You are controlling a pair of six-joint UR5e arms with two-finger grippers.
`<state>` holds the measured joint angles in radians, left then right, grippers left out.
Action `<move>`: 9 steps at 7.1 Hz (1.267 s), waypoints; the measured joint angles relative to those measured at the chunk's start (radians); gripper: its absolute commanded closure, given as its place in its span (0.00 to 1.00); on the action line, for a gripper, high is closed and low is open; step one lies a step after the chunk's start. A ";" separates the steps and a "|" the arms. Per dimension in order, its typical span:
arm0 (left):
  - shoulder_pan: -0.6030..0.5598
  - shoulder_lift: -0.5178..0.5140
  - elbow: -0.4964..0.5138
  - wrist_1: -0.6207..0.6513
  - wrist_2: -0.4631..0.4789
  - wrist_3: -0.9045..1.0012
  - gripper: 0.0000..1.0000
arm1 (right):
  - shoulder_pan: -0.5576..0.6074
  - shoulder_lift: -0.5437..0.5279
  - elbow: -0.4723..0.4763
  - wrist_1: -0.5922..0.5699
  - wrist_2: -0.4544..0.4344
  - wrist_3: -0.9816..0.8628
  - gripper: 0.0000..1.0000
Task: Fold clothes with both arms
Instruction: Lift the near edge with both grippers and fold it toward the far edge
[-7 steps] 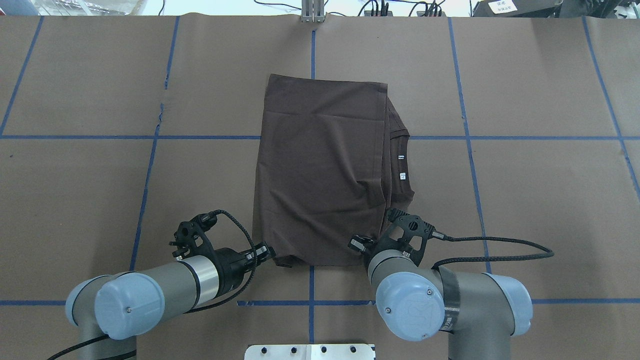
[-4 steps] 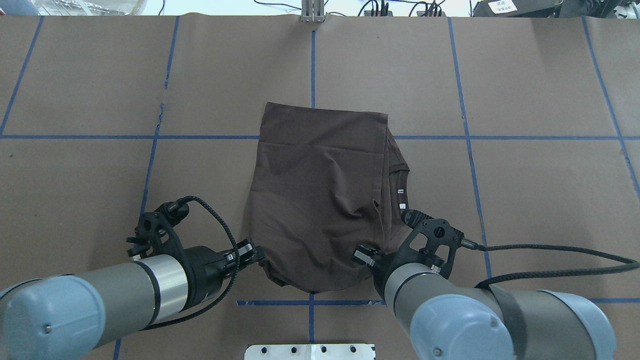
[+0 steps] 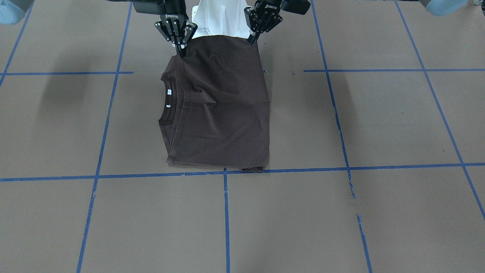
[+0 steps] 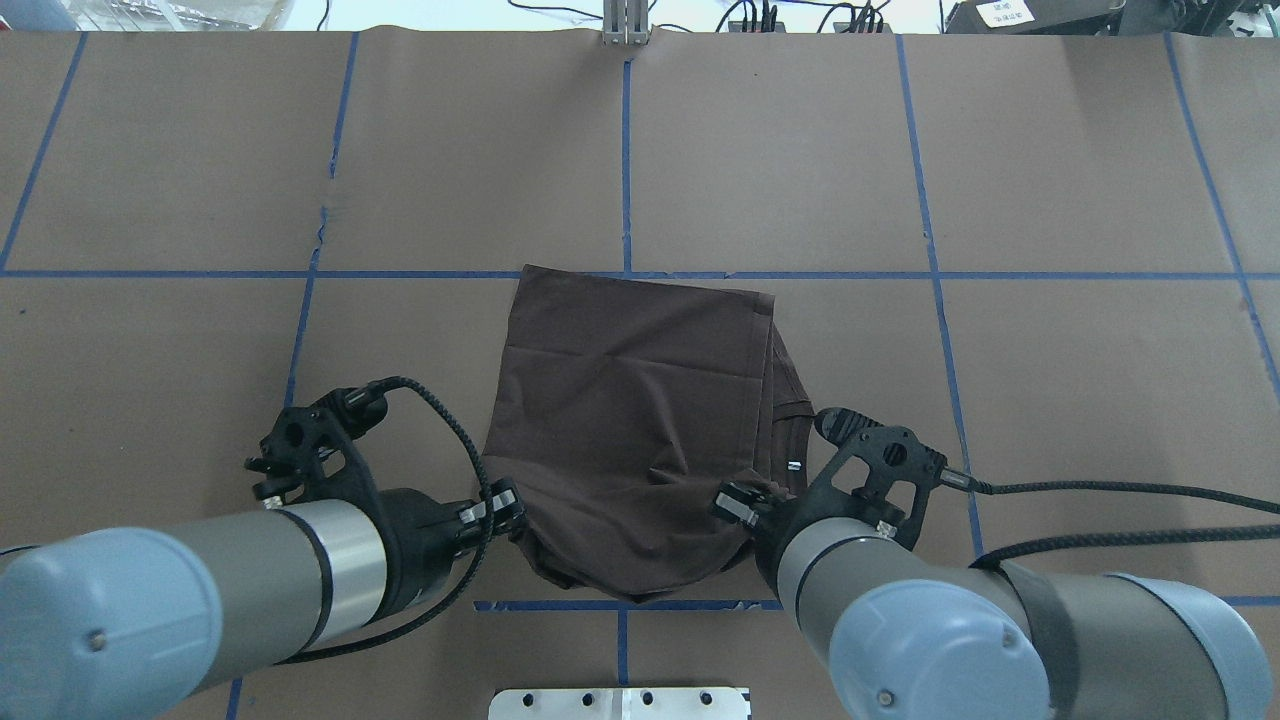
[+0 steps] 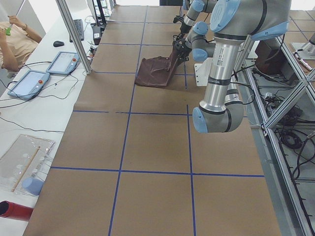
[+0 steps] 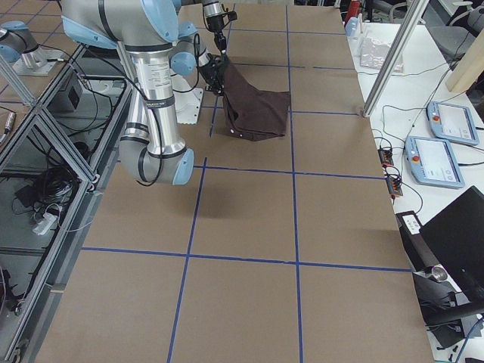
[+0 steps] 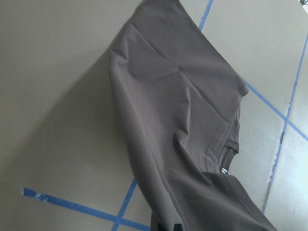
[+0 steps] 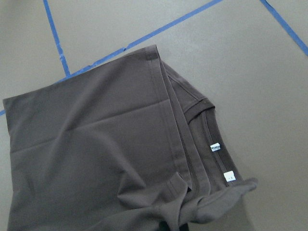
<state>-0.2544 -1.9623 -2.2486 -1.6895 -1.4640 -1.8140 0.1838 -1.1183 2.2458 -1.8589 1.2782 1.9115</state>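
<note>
The dark brown T-shirt [image 4: 640,430] lies folded into a rectangle near the robot's side of the table, its ribbed collar [image 3: 163,113] and white neck tags [image 8: 215,147] showing along its right edge. Its near edge is raised off the table and sags between the two arms. My left gripper [image 4: 515,512] is shut on the near left corner. My right gripper [image 4: 735,503] is shut on the near right corner beside the collar. In the front-facing view the left gripper [image 3: 251,40] and right gripper [image 3: 181,51] pinch the top corners. The far edge rests flat on the paper.
Brown paper with blue tape lines [image 4: 625,150] covers the table. The white pedestal base plate [image 4: 620,702] sits just behind the shirt's lifted edge. A side bench holds tablets [image 5: 29,83], and a person's arm [image 5: 15,42] shows there. A metal post [image 4: 625,25] stands at the far edge.
Both arms have risen, lifting the near edge of the T-shirt with them. The shirt's far edge has slid from beyond the blue cross line to right on it.
</note>
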 measured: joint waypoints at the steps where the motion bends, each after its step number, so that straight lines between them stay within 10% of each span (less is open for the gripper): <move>1: -0.065 -0.030 0.065 -0.011 -0.003 0.057 1.00 | 0.067 0.044 -0.074 0.006 0.027 -0.016 1.00; 8: -0.310 -0.205 0.705 -0.408 -0.064 0.248 1.00 | 0.299 0.200 -0.684 0.422 0.113 -0.117 1.00; 9: -0.312 -0.221 0.748 -0.425 -0.064 0.250 1.00 | 0.308 0.203 -0.715 0.442 0.121 -0.128 0.85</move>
<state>-0.5664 -2.1829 -1.5007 -2.1148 -1.5275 -1.5639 0.4917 -0.9156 1.5305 -1.4172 1.3993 1.7837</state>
